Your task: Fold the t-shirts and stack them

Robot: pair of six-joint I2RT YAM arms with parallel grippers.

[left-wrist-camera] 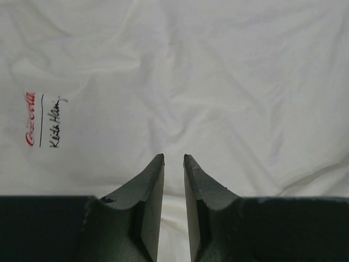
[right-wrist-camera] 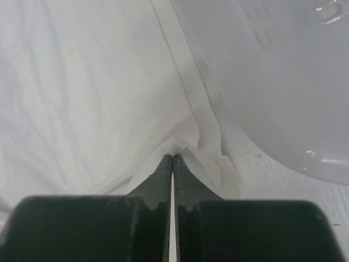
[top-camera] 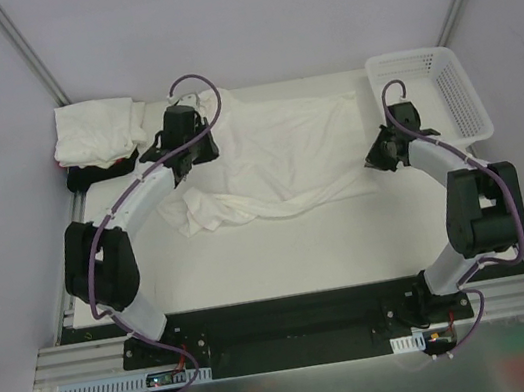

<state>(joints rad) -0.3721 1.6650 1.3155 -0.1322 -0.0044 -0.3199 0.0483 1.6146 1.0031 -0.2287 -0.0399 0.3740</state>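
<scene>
Because the shirt (top-camera: 285,151) is thin, limp white cloth, it should weigh almost nothing, sag from any point it is lifted by and drag its loose parts along, so I would take it at an edge or corner, one gripper to each side, rather than in the middle. It lies spread across the far middle of the table (top-camera: 282,253), wrinkled all over and bunched into a roll along its near-left edge; a small print (left-wrist-camera: 41,120) shows on it in the left wrist view. The right gripper (right-wrist-camera: 172,156) is pressed closed on a fold at the shirt's right edge, with cloth tented around its tips, just beside the basket (top-camera: 457,91). The left gripper (left-wrist-camera: 174,157) hangs over the shirt's far-left part with its fingers a narrow slit apart; no cloth is caught between them. A stack (top-camera: 94,134) of folded shirts, white on top with dark cloth beneath, sits at the far-left corner, near the spread shirt. The tabletop is flat, white and matt, likely giving little snag, and plain grey walls (top-camera: 251,15) close the space on three sides.
</scene>
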